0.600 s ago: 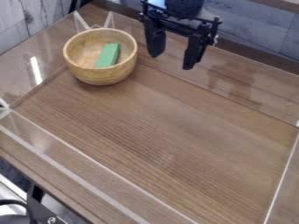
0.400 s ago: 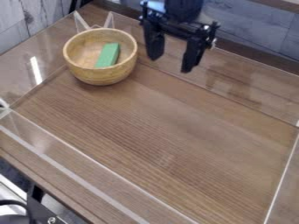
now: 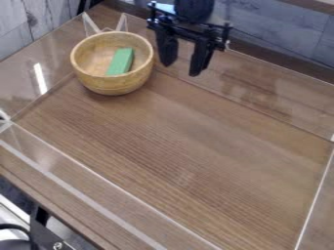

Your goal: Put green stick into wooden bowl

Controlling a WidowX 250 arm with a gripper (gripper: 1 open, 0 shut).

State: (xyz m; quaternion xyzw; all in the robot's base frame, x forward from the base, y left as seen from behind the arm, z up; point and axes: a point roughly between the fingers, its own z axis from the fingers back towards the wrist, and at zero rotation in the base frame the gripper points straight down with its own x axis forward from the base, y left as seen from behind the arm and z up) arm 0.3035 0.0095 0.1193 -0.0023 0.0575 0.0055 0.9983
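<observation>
Fingers of the black gripper point(image 3: 182, 49) hang spread above bare wood. Just beside them, image-left, the flat green stick point(image 3: 121, 62) lies inside the round, thick-rimmed tan wooden bowl point(image 3: 112, 86), against its pale interior.

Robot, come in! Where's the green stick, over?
Gripper open beside the bowl. Green stick inside the bowl. Nothing seen blocking. Over.

The bowl point(image 3: 113, 86) looks like light tan wood, smooth, with a soft sheen along its rim. The green stick point(image 3: 121, 62) in it looks smooth and fairly matt. The table point(image 3: 183, 156) has a brown wood-look top, smooth, with a faint sheen. The tool point(image 3: 183, 49) is black; its material is too blurred to tell.
</observation>
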